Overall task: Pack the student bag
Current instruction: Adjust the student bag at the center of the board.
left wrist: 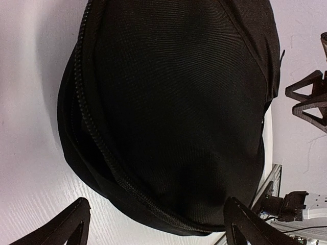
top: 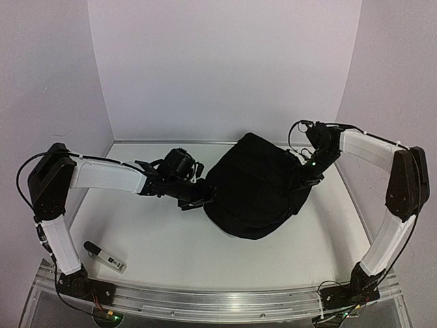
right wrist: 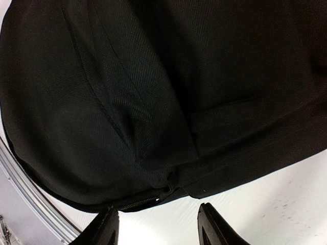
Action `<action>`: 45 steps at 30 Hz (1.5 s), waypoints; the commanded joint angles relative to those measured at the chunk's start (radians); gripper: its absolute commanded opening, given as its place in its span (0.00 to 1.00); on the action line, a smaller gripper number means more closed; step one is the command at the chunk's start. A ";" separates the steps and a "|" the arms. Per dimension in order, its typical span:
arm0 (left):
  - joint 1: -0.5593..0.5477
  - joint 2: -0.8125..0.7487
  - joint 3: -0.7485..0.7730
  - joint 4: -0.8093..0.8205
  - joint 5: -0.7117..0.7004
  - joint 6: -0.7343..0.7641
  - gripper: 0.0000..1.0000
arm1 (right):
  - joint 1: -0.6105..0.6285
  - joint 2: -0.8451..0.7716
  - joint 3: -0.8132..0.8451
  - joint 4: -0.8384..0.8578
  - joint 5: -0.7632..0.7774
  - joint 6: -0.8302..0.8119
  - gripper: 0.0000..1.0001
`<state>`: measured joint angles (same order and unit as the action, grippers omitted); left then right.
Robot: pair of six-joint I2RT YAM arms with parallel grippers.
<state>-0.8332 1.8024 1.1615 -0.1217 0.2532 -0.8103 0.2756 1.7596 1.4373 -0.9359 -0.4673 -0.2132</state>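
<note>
The student bag [top: 256, 184] lies on the white table [top: 171, 253], right of the middle. Its far end is close to the back edge and its rounded near end reaches about halfway toward the metal rail [top: 218, 301] along the near edge. White walls [top: 225, 68] close the table in at the left, back and right.

The widest open surface is the left part, between the bag and the left edge. There is also a narrower stretch along the rail. On the right, only a narrower strip separates the bag from the right edge. A small white stick with a black cap [top: 106, 257] lies near the near-left corner, well apart from the bag.

The left gripper [top: 198, 198] reaches in from the left, right up against the bag's left side. In the left wrist view its fingers [left wrist: 66, 227] are spread wide, released, and grip nothing. The bag's bulging end and its zipper [left wrist: 97, 138] fill the view just ahead of them. Whether the fingertips touch the fabric cannot be told.

The right gripper [top: 302, 179] sits at the bag's right side, toward the back. In the right wrist view its fingers [right wrist: 104, 227] stand partly apart with only bare table between them. They hold nothing, and the bag's hem and the zipper's end are just beyond the tips.
</note>
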 commanded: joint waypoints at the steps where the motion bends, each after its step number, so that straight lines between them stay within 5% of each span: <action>1: 0.001 0.021 -0.002 0.096 0.025 -0.036 0.90 | 0.006 0.020 -0.023 0.054 -0.045 0.022 0.52; 16: 0.001 0.004 -0.003 0.097 0.022 -0.033 0.89 | 0.012 0.078 -0.103 0.128 -0.052 0.018 0.43; 24: 0.001 0.008 -0.006 0.104 0.023 -0.035 0.89 | 0.019 0.028 -0.101 0.134 -0.068 0.038 0.00; 37: 0.001 0.009 -0.014 0.118 0.027 -0.044 0.88 | 0.178 -0.122 -0.169 0.116 -0.112 0.071 0.00; 45: -0.002 -0.067 -0.078 0.206 0.041 -0.014 0.87 | 0.230 -0.141 -0.187 0.034 -0.272 -0.033 0.00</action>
<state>-0.8314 1.8245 1.1276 -0.0032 0.2714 -0.8448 0.4869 1.6661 1.2381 -0.8538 -0.6123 -0.1944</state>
